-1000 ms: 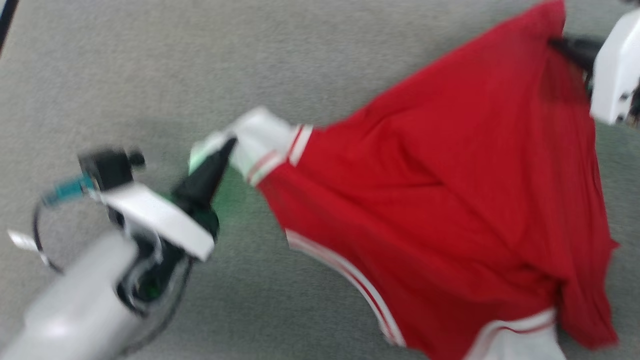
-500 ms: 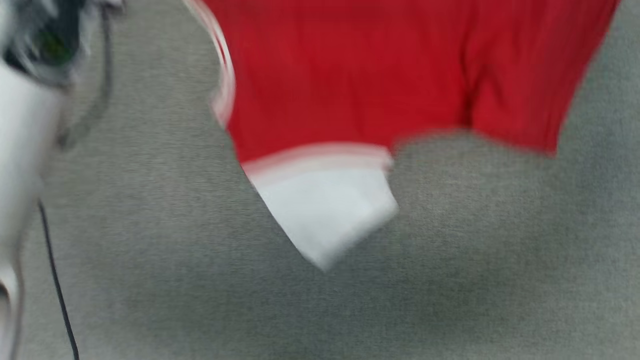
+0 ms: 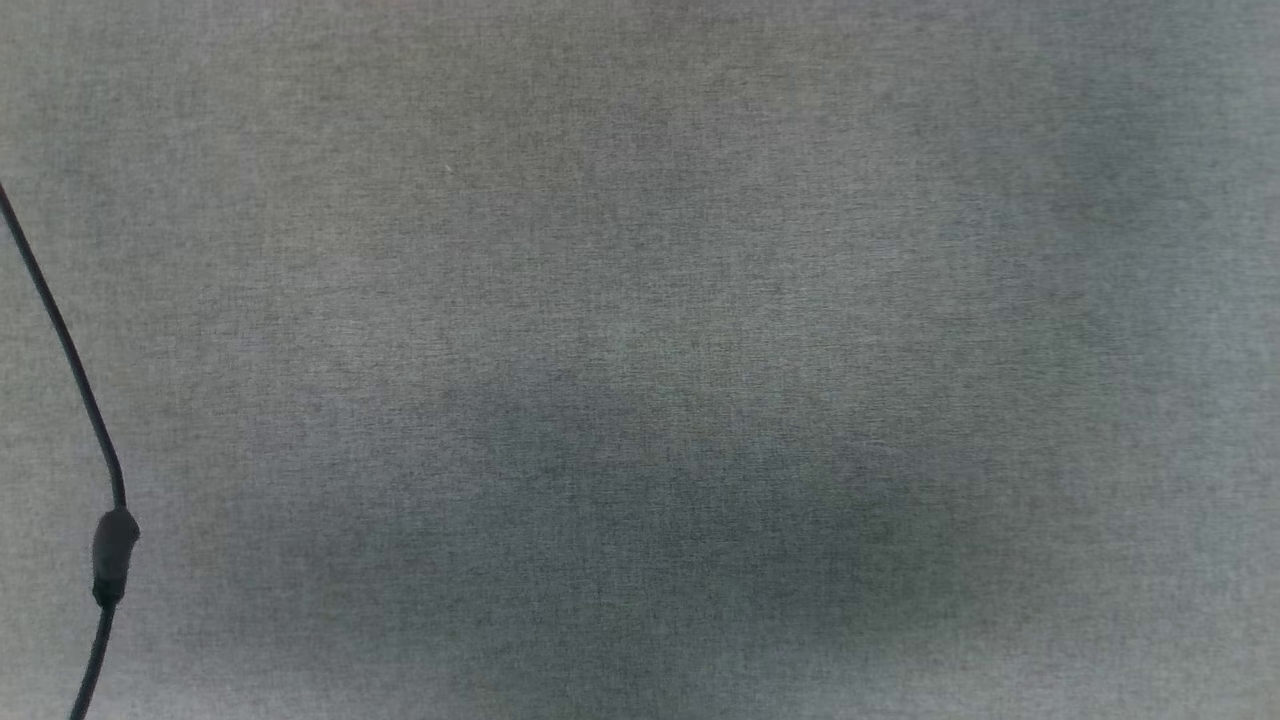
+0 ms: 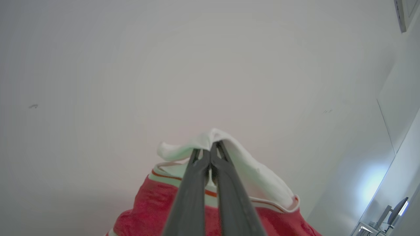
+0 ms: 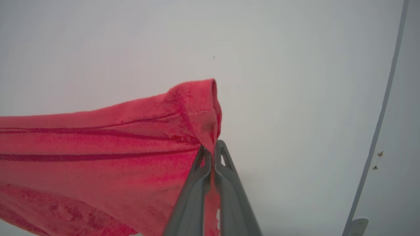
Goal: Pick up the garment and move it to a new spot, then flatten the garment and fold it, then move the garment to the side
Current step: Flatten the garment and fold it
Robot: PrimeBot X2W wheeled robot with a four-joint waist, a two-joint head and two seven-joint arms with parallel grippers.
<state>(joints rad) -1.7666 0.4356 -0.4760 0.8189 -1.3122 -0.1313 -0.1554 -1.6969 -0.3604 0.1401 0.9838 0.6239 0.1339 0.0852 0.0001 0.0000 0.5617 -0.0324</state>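
L claw (image 4: 210,147) clenched on garment (image 4: 256,177) white end; R claw (image 5: 213,146) clenched on red edge.

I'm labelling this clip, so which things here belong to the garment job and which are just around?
Belongs to the job: garment, left gripper shut on its white end, right gripper shut on a red edge.
Just around: black cable over the grey surface; monitor in a far corner.
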